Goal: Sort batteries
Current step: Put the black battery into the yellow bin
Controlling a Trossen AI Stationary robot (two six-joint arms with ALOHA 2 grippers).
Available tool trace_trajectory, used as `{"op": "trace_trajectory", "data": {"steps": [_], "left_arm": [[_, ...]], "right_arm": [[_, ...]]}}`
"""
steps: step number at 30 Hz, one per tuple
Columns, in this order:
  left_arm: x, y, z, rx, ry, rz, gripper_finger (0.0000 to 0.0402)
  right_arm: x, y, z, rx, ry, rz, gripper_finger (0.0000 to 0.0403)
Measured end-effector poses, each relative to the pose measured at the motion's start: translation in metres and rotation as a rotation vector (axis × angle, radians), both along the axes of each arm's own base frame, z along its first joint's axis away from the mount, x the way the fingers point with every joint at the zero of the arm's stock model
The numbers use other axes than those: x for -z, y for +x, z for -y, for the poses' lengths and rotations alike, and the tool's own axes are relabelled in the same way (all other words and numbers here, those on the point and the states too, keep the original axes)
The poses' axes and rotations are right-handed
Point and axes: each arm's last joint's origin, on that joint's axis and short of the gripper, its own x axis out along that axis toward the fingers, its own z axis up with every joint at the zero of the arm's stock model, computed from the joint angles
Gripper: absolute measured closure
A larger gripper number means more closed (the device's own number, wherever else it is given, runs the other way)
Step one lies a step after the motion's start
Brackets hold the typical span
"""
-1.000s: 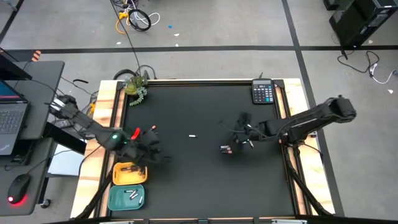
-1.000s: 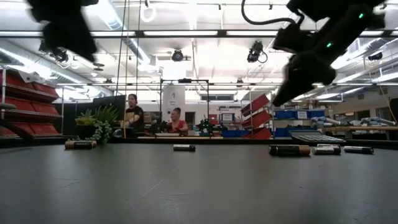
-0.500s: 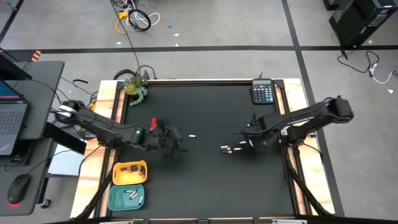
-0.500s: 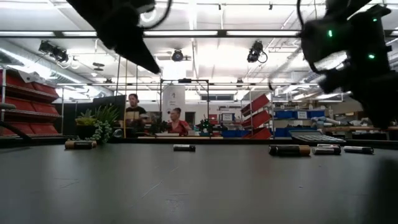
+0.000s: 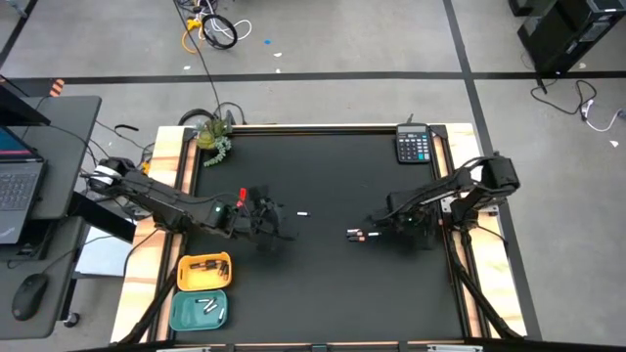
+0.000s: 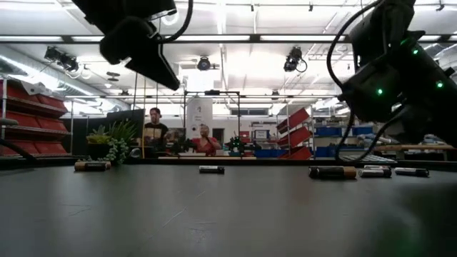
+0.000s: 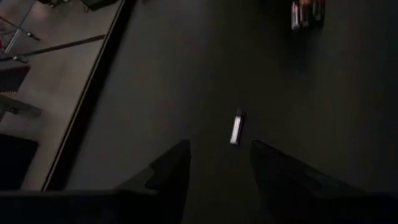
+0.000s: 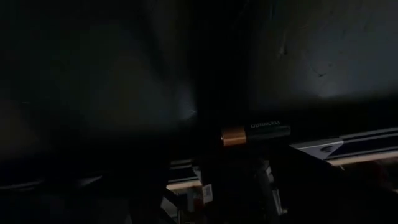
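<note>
Left wrist view: left gripper (image 7: pixel 217 163) is hanging spread open, white battery (image 7: pixel 236 126) lying straight ahead mid-table, long axis roughly along the approach. Right gripper (image 5: pixel 383 221): closed around a black-and-copper battery.

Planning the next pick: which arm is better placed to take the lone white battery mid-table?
Left. Its open pincer points straight at the white battery just ahead; the right pincer sits beside the dark batteries.

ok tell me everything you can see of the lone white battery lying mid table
The small slim white cylindrical battery lies flat on the black table, alone, touching nothing. In the left wrist view it looks silvery white with a darker tip, just ahead of the open left gripper, which hangs above the table without gripping it.
</note>
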Motion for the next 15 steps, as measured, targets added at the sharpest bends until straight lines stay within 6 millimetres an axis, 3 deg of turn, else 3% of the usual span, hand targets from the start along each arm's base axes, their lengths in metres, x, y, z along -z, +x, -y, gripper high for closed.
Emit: {"op": "trace_trajectory", "data": {"steps": [6, 15], "left_arm": [[0.003, -0.006, 0.006, 0.027, 0.015, -0.051, 0.0229], [0.004, -0.010, 0.010, 0.049, 0.066, -0.089, 0.0230]], "right_arm": [[0.007, 0.000, 0.003, 0.008, 0.004, -0.053, 0.0091], [-0.007, -0.002, 0.006, 0.023, -0.017, -0.059, 0.0105]]}}
